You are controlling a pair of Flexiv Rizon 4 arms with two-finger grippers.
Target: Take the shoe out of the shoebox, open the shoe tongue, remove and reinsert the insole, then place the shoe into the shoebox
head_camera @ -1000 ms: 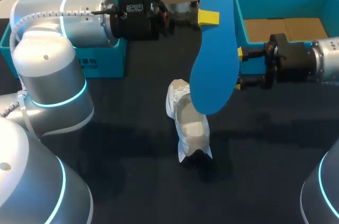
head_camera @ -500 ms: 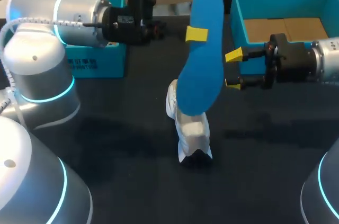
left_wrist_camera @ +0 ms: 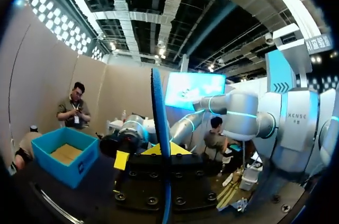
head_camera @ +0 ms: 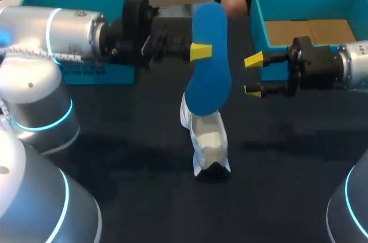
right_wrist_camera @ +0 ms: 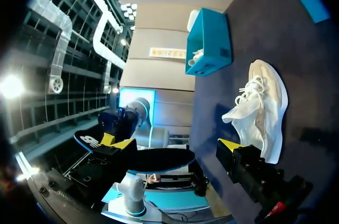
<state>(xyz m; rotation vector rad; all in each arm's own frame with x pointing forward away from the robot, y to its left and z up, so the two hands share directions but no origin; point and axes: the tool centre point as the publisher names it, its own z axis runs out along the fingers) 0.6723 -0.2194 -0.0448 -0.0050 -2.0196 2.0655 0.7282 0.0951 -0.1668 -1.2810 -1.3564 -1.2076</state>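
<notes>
Where everything rests: a dark, matte desk (head_camera: 132, 139), with a silver robot arm coming in over it from each side.
Right-hand container: an open teal shoebox (head_camera: 259, 19) stands at the desk's far right. Its plain brown cardboard floor (head_camera: 310, 30) shows inside.
Left-hand container: a second teal box (head_camera: 109, 73) stands at the far left, partly hidden behind the left arm (head_camera: 69, 30). From the right wrist view, something white shows over its rim, but I can't make out what it is.
Shoe: a white lace-up trainer (head_camera: 208, 139) lies on the desk near the middle, outside both boxes and well apart from each.
Insole: a flat, bright-blue insole (head_camera: 208, 65) is held up in the air over the shoe, standing roughly on end. From overhead its lower end overlaps the shoe's opening, though I can't tell whether it touches.
Left jaws: closed on the insole partway up, with one yellow tip on the face I can see. From the left wrist view the insole runs edge-on straight up between the fingers.
Right jaws: spread wide with nothing in them at the end of the right arm (head_camera: 351, 65). They sit near the insole but clear of it, in front of the shoebox's near-left corner.
</notes>
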